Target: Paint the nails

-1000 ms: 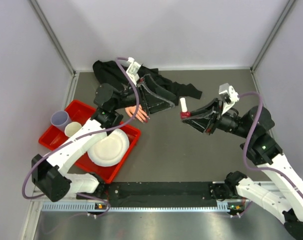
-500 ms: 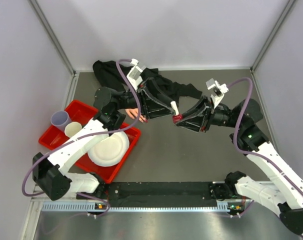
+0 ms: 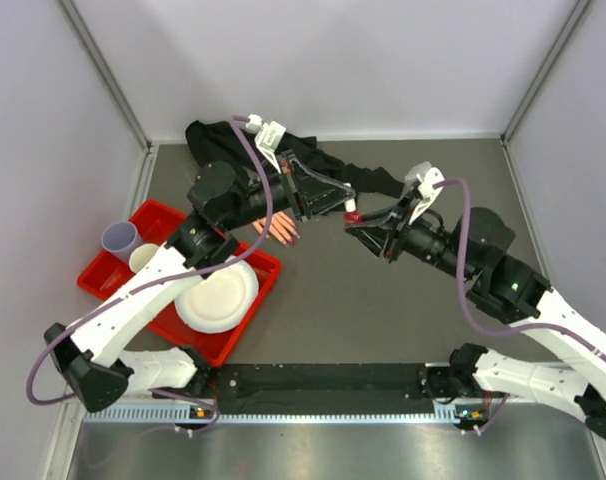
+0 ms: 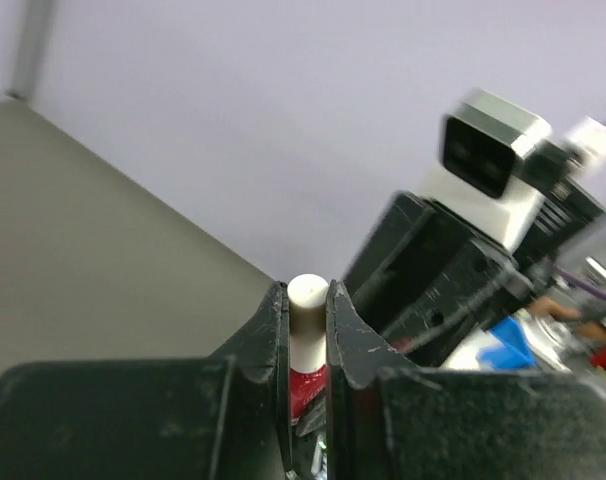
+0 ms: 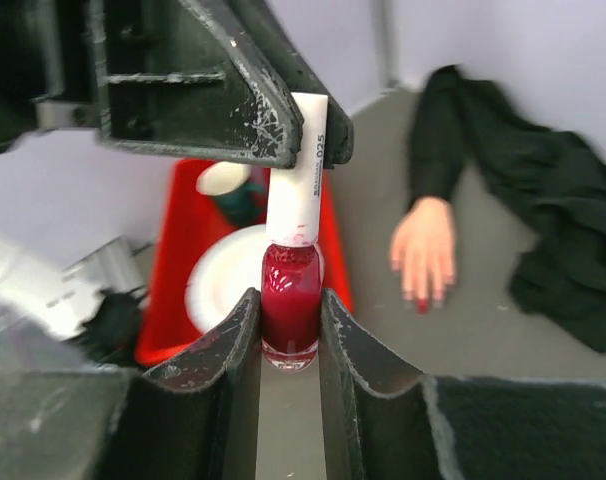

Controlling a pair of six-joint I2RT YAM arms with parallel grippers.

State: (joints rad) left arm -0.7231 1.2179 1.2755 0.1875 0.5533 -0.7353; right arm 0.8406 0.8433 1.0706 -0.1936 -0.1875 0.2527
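A small red polish bottle [image 5: 290, 290] with a white cap [image 5: 298, 170] hangs in the air above the table's middle. My right gripper [image 5: 288, 300] is shut on its glass body. My left gripper [image 4: 305, 295] is shut on the white cap [image 4: 307, 320] from the other side. In the top view the two grippers, left [image 3: 345, 204] and right [image 3: 361, 226], meet at the bottle [image 3: 353, 217]. The pale mannequin hand [image 3: 276, 230] lies flat beside the tray, with its black sleeve [image 3: 328, 170] behind. Dark-red nails [image 5: 420, 303] show on its fingertips.
A red tray [image 3: 158, 215] at the left holds a white plate [image 3: 218, 295] and two cups, one lilac [image 3: 120, 238] and one cream [image 3: 145, 260]. Black fabric [image 3: 218, 145] is heaped at the back wall. Grey walls stand on three sides of the table.
My right arm carried the bottle left and back toward the left gripper. The left gripper, open before, closed on the white cap.
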